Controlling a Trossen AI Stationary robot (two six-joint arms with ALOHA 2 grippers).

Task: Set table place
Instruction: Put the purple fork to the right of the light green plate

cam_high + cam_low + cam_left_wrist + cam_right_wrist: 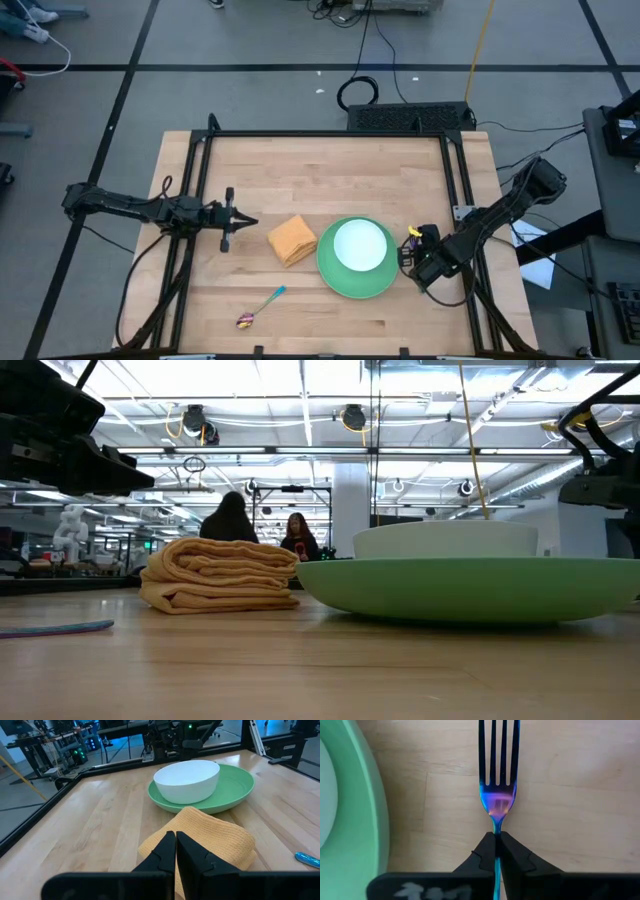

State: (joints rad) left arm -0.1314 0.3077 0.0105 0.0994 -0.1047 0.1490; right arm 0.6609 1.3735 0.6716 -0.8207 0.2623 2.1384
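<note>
The green plate (355, 262) lies on the table right of centre with the white bowl (360, 245) in it; both also show in the left wrist view, plate (235, 787) and bowl (187, 780). The folded orange napkin (292, 240) lies just left of the plate. The teal-handled spoon (260, 308) lies near the front edge. My left gripper (248, 222) is shut and empty, a little left of the napkin (210, 835). My right gripper (410, 255), just right of the plate, is shut on the blue-handled fork (498, 780). My right gripper pinches the fork between its two fingers at the narrow neck (496, 827), just below the tines. The handle (496, 875) runs back between the fingers, which lie along the fork. The tines point away from the gripper over the bare wood beside the plate's rim (367, 805). Whether the fork touches the table I cannot tell.
A black frame (200, 170) runs along the table's left, far and right sides. Bare wood lies behind the plate and napkin and along the front right. People stand far off in the room behind the table (230, 520).
</note>
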